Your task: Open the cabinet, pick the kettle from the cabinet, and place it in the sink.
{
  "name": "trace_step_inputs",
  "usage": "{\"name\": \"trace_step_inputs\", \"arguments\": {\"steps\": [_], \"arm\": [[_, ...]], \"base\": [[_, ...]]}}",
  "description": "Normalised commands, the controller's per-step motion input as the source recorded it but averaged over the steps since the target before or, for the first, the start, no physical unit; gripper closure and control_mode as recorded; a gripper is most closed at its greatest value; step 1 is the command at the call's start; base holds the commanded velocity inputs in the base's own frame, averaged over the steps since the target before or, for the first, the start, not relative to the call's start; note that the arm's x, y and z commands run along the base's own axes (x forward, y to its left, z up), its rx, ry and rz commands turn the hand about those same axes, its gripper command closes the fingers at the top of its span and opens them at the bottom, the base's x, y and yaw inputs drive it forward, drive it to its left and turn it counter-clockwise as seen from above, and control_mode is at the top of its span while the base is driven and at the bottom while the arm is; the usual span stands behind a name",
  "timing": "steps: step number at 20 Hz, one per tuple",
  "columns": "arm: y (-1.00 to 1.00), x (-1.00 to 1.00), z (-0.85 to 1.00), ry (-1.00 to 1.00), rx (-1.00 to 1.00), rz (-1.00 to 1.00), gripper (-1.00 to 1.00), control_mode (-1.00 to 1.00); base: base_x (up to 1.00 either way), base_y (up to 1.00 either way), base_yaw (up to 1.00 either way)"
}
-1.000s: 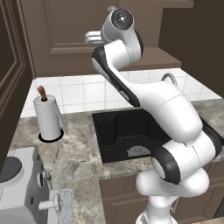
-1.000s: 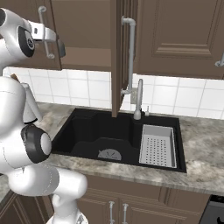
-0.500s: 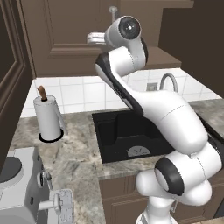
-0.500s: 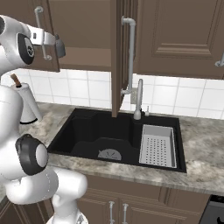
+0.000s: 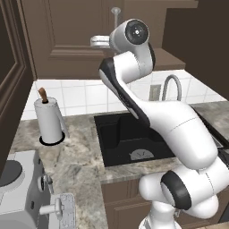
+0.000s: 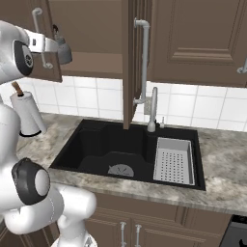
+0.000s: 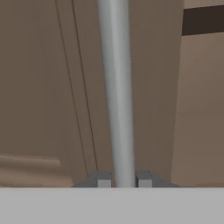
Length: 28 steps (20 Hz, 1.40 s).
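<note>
My gripper (image 7: 123, 180) is shut on the long silver bar handle (image 7: 116, 87) of the dark brown cabinet's left door (image 5: 76, 36). The bar runs straight up between the two fingertips (image 7: 103, 181). From the right base view the hand (image 6: 57, 47) reaches up to that handle (image 6: 38, 29) at the upper left. The cabinet's other door (image 6: 128, 62) stands open, edge-on, and a lighter brown shelf (image 6: 91, 65) shows behind it. The kettle shows just beyond the hand. Below lies the black sink (image 6: 96, 137), also seen under my arm (image 5: 116, 129).
A white paper-towel roll (image 5: 49, 120) stands on the marbled counter left of the basin. A curved faucet (image 6: 152, 108) rises behind it, and a grey perforated tray (image 6: 173, 159) sits in its right side. A grey appliance (image 5: 22, 188) fills the lower left corner.
The fingers have closed on the door handle. The arm's elbow has sunk slightly while the hand stayed at the handle.
</note>
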Motion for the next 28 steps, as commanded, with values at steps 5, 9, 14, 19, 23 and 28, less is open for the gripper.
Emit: {"name": "trace_step_inputs", "arguments": {"steps": [5, 9, 14, 19, 23, 28], "arm": [[0.29, -0.33, 0.0, 0.0, 0.0, 0.0, 1.0, -1.0], [0.32, -0.36, 0.0, 0.0, 0.0, 0.0, 1.0, -1.0], [0.34, -0.36, 0.0, 0.0, 0.0, 0.0, 1.0, -1.0], [0.33, -0.36, 0.0, 0.0, 0.0, 0.0, 1.0, -1.0], [0.35, -0.36, 0.0, 0.0, -0.01, 0.0, 1.0, -1.0], [0.37, -0.34, 0.0, 0.0, -0.03, -0.02, 1.0, -1.0]], "base": [[0.0, 0.0, 0.0], [0.0, 0.0, 0.0], [0.0, 0.0, 0.0], [0.0, 0.0, 0.0], [0.0, 0.0, 0.0], [0.0, 0.0, 0.0]]}}
